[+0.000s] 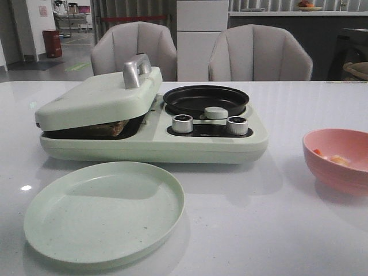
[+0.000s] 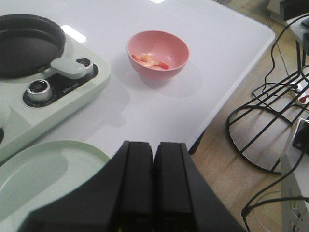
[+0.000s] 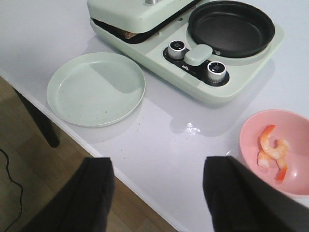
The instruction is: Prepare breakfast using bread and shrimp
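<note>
**Bread under the lid, shrimp in the bowl, both arms back from the counter**

The cooker (image 1: 155, 135) stands in the middle of the white counter (image 1: 241, 230). Its lid (image 1: 98, 98) on the left side is tilted and not fully down. In the gap under the lid a brown piece of bread (image 1: 112, 128) is visible; how many slices are there I cannot tell. On the right side of the cooker sits a round black pan (image 1: 206, 99), and in front of it are 2 silver knobs (image 1: 183, 123).

A pale green plate (image 1: 103, 213) lies in front of the cooker, near to the front edge of the counter and just apart from the cooker base. There is free counter between the plate and the pink bowl (image 1: 339, 158), which stands at the right, well apart from the cooker. The shrimp (image 3: 273, 152) lie in the bowl, curled, orange and pale pink.

The left end effector (image 2: 153, 183) has its 2 fingers pressed together, with nothing between them. It hangs above the front edge of the counter, beside the plate. The right end effector (image 3: 158, 193) is spread wide, holding nothing, and it hovers over the front edge between the plate and the bowl. In the front view no arm is seen over the counter.
</note>
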Tool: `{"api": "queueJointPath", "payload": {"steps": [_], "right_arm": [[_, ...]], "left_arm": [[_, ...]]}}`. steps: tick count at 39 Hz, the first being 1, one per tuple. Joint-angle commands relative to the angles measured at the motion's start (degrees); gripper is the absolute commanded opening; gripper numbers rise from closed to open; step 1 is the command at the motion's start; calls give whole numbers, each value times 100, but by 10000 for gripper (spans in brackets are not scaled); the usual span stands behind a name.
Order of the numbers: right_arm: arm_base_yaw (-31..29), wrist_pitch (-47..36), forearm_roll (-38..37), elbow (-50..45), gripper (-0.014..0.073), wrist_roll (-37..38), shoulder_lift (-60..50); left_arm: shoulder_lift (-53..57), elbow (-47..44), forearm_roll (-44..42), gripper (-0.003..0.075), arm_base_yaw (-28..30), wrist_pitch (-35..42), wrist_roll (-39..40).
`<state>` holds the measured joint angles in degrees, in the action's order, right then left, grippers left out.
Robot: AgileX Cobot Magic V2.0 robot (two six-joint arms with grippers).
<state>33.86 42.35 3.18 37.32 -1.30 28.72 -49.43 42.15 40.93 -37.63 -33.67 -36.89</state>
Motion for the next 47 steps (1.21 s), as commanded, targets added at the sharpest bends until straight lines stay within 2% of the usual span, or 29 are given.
{"api": "queueJointPath", "payload": {"steps": [1,28,34,40,47], "right_arm": [[-9,-405,-16,155,509,-12,9],[-9,-478,63,155,509,-12,19],[-56,-418,-125,155,509,130,282],[-469,-279,-573,239,509,797,937],[-1287,2,-551,629,509,828,1965]], "left_arm": [[159,22,224,98,-62,412,-16],[132,-3,199,98,-62,439,-16],[132,-3,199,98,-62,439,-16],[132,-3,199,98,-62,439,-16],[132,-3,199,98,-62,439,-16]]}}
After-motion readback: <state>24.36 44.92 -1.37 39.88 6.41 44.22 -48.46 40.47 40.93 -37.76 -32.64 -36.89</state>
